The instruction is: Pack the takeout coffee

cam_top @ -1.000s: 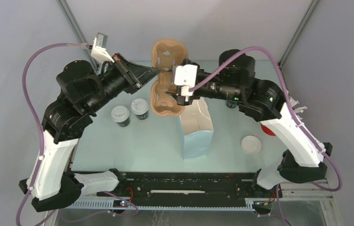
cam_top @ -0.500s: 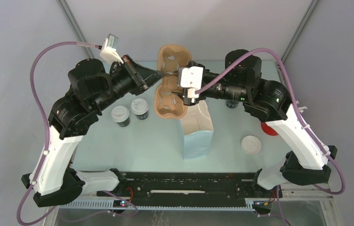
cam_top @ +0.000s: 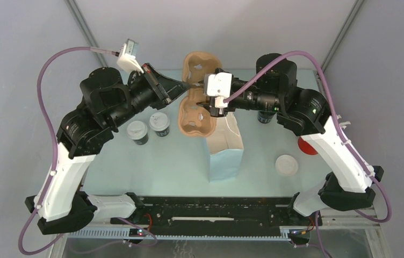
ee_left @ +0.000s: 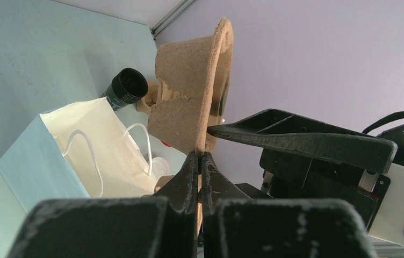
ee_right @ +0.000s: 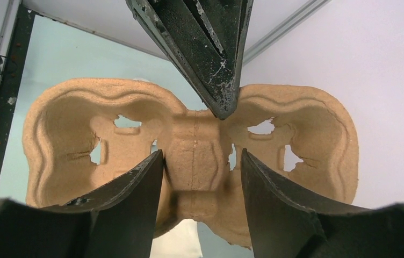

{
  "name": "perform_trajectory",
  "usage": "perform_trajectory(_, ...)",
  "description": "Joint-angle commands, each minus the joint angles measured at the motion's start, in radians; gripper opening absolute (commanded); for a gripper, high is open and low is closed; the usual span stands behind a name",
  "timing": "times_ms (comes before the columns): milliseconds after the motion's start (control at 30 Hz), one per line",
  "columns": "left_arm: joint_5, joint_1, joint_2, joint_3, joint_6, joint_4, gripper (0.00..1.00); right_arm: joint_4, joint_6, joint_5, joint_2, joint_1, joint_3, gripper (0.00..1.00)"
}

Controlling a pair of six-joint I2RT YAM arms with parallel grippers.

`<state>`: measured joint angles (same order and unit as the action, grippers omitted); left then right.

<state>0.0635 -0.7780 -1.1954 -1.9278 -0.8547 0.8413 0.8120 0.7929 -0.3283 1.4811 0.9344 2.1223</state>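
Pinching the pulp cup carrier by its rim in my closed left pincer, I hold it aloft by the paper bag, presumably for loading; my right pincer straddles its waist, grip unclear.

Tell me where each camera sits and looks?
Top: above, behind both arms, looking down on the table.
Left wrist: rides the left gripper, pinching the cup carrier; paper bag beyond.
Right wrist: rides the right gripper, facing the cup carrier's hollows; its fingers frame it.
Shared: both wrists see the cup carrier and each other's gripper.
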Motion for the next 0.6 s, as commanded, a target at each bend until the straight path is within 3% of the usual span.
perform_trajectory(0, 0.015, -0.013, -0.005, -0.064, 0.025, -0.016, 0.00, -0.004, -0.025, -0.042, 0.007, -0.021, 0.008, 0.62)
perform_trajectory(567, 0.014, -0.014, -0.013, -0.073, 0.041, -0.015, 0.00, -0.030, -0.085, -0.097, 0.007, -0.071, -0.001, 0.52)
